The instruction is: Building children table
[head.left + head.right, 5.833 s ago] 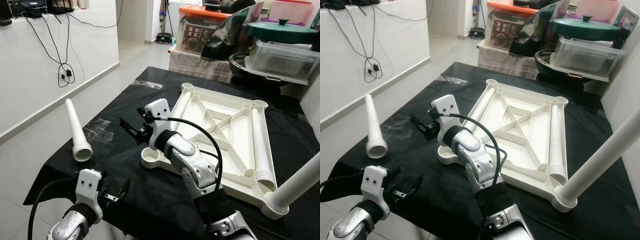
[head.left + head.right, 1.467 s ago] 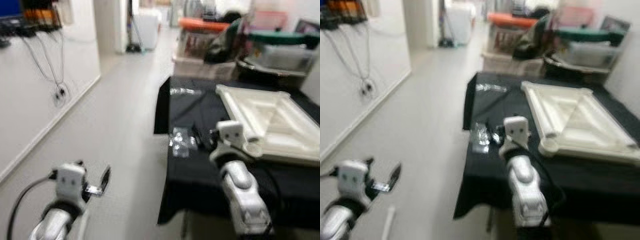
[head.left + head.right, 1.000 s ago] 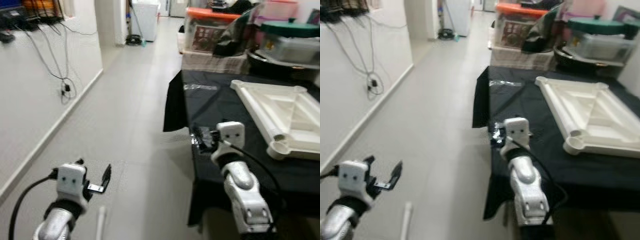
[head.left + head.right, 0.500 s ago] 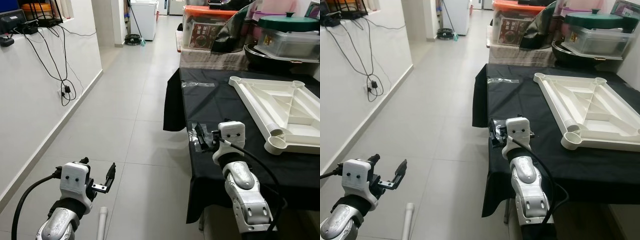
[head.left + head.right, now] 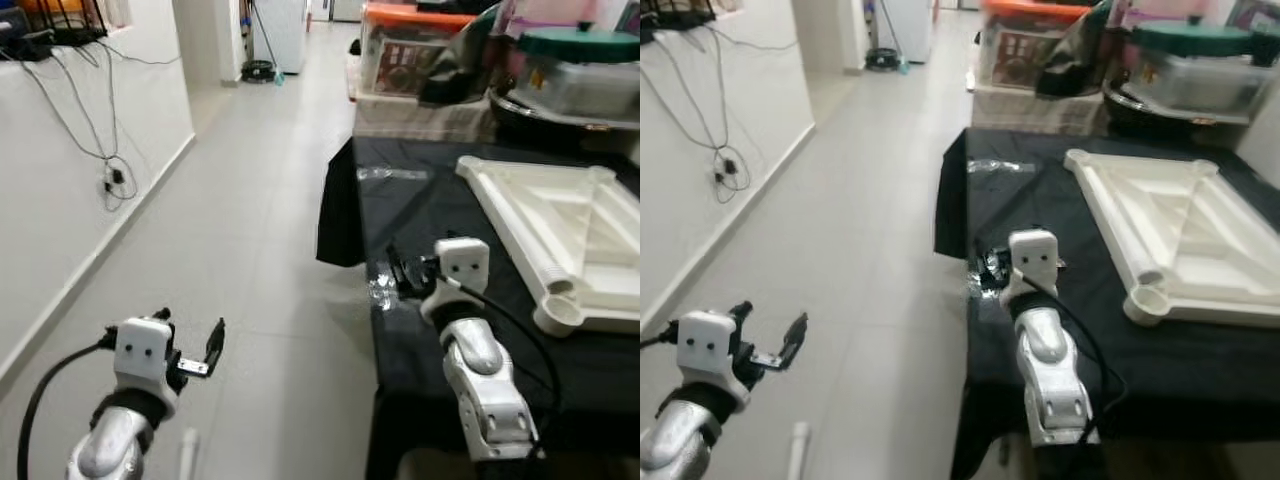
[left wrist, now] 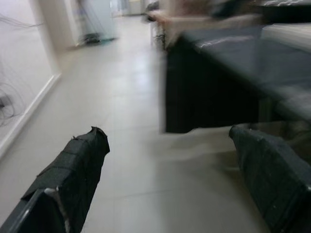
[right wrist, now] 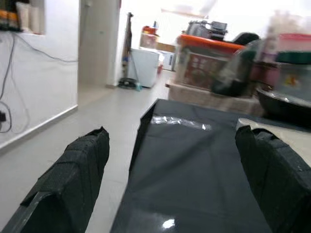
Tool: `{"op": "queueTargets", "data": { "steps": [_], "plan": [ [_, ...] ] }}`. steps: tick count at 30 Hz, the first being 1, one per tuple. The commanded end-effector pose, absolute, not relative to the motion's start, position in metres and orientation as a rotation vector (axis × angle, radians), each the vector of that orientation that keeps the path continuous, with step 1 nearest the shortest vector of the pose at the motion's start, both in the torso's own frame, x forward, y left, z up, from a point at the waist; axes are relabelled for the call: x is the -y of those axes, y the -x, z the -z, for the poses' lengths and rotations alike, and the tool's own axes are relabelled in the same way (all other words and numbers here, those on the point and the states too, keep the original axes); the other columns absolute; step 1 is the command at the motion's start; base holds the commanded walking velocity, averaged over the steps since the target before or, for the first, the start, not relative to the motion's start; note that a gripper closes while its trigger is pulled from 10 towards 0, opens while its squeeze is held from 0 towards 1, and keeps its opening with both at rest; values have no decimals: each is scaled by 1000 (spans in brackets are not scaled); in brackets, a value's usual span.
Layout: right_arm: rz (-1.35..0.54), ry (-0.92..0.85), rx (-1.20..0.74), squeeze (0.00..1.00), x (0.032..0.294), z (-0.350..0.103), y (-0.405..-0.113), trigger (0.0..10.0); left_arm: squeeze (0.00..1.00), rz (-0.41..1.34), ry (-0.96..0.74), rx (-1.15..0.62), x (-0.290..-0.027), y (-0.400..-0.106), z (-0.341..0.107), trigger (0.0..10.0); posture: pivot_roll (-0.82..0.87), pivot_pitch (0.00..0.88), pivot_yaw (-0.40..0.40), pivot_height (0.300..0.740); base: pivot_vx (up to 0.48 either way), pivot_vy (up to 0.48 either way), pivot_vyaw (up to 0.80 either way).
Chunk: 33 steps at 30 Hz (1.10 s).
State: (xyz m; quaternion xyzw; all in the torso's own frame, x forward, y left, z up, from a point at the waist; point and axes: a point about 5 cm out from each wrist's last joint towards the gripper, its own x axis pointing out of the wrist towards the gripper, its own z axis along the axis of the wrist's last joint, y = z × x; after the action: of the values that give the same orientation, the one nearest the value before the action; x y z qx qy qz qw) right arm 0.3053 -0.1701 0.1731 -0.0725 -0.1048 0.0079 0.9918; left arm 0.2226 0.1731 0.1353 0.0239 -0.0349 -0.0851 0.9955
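Left eye view: white ribbed tabletop [image 5: 560, 225] lies upside-down (corner sockets up) at the black-draped table's [image 5: 430, 210] right edge. Left gripper [image 5: 208, 352] and right gripper [image 7: 170, 165] are spread, empty; open floor [image 5: 250, 230] lies leftward.

The white plastic tabletop [image 5: 560, 215] lay upside down on the black-draped surface [image 5: 440, 215], ribbed underside up, with round leg sockets at its corners. One white leg [image 5: 520, 240] rested inside along its near edge. Another white leg [image 5: 186, 455] lay on the floor [image 5: 250, 230], well apart.
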Motion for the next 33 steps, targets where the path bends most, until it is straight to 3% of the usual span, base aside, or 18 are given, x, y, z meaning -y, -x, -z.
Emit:
{"op": "queueTargets", "data": {
  "steps": [1, 20, 26, 33],
  "plan": [
    [-52, 126, 243, 0, 161, -178, -306, 10000, 0, 145, -54, 52, -181, -220, -132, 10000, 22, 0, -61, 740, 0, 0, 0],
    [-70, 138, 229, 0, 165, -175, -302, 10000, 0, 136, -98, 30, -182, -215, -125, 10000, 17, 0, -70, 740, 0, 0, 0],
    [-113, 173, 193, 0, 175, -162, -281, 10000, 0, 86, -159, 1, -194, -202, -119, 10000, 15, 0, -83, 740, 0, 0, 0],
    [-159, 162, 180, 0, 167, -158, -272, 10000, 0, 60, -156, -41, -190, -184, -110, 10000, 26, 0, -104, 740, 0, 0, 0]
  ]
}}
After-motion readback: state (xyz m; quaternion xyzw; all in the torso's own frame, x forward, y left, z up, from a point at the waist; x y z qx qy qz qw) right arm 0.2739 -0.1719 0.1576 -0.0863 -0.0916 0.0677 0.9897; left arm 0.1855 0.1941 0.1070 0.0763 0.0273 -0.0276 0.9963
